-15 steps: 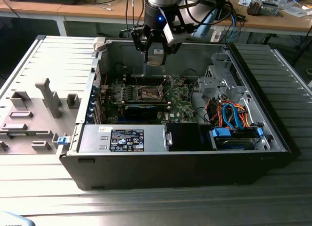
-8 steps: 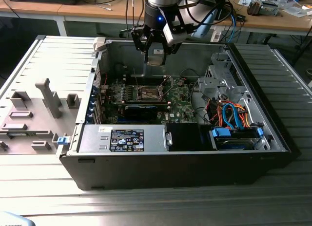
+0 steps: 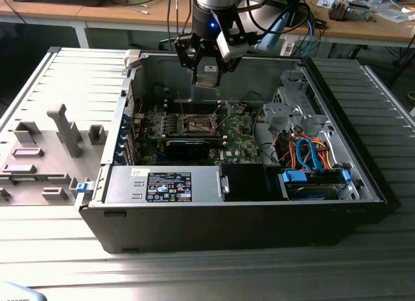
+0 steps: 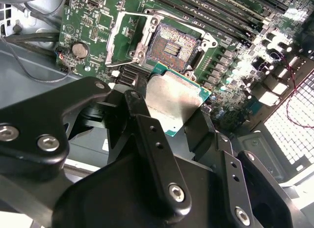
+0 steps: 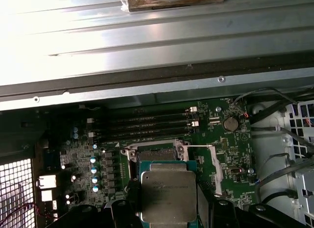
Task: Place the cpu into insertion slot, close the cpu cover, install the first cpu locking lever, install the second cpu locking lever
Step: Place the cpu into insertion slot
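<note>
My gripper [image 3: 207, 71] hangs over the open computer case, shut on the cpu [image 3: 207, 78], a thin square chip with a silvery top. In both wrist views the cpu [image 4: 174, 102] [image 5: 168, 193] sits between the black fingers [image 4: 152, 139], held above the green board and apart from it. The insertion slot [image 3: 197, 125] [image 4: 171, 43] [image 5: 153, 154] lies below it with its dark centre bare. The cpu cover [image 4: 117, 36] [image 5: 216, 169] stands swung open at one side of the socket. Thin wire levers [image 3: 181, 110] rise beside the socket.
Long memory slots [image 5: 147, 124] run beside the socket, and a black graphics card [image 3: 188, 145] lies in front of it. A drive cage [image 3: 292, 109], orange and blue cables [image 3: 311, 155] and a power supply [image 3: 165, 184] stand inside the case walls. A grey fixture tray [image 3: 45, 152] lies at the exterior view's left.
</note>
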`<state>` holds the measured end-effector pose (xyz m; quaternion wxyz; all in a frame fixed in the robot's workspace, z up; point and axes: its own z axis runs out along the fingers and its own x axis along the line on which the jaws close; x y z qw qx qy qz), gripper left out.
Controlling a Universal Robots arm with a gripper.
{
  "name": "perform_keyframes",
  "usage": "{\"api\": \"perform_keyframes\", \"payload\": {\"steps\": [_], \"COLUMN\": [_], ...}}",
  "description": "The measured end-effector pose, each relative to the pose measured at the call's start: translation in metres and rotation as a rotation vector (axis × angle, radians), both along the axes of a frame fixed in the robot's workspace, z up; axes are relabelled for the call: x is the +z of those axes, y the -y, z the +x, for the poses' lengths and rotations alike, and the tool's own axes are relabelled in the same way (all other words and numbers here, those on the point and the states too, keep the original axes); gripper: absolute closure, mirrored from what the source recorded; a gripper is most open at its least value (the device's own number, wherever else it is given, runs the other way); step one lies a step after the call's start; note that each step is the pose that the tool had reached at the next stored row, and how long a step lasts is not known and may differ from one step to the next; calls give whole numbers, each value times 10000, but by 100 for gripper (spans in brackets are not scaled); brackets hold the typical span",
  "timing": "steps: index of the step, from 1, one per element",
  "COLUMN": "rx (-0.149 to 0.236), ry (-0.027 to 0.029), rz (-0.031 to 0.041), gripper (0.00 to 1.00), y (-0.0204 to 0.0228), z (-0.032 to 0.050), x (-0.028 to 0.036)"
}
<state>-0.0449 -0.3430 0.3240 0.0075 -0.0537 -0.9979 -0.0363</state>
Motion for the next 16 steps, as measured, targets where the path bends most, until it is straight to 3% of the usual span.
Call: {"api": "perform_keyframes", "payload": {"steps": [16], "rx": [-62], "ry": [0], "rz": [-1], "gripper": [45], "y": [0], "z": [-1], "x": [-6]}}
